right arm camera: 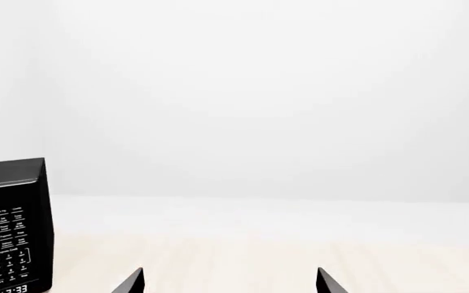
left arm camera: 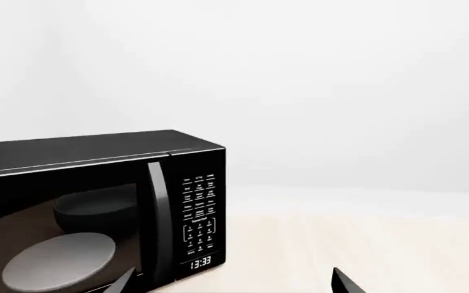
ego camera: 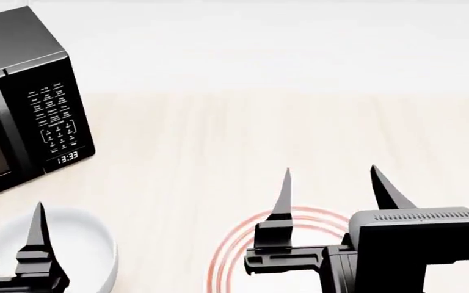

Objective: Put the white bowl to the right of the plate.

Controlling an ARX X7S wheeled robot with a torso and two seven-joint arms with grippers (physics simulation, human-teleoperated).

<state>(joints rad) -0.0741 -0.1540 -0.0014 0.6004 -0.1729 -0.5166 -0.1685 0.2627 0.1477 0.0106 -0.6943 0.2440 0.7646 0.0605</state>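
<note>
Nearest the head camera, the right end effector [ego camera: 330, 189] is hanging over the plate [ego camera: 243, 247], its fingers spread wide and holding nothing. Left of the plate, well apart from it, the white bowl [ego camera: 83, 235] is sitting on the bench [ego camera: 218, 134], with the left end effector [ego camera: 37, 223] hovering above its near rim; only one finger shows in that view, though the left wrist view shows two tips set wide apart. Behind the bowl, the black microwave [ego camera: 31, 104] is standing shut. Judging by this, the reach-to-grasp step is underway: next, the left fingers need lowering astride the bowl's wall before closing.
</note>
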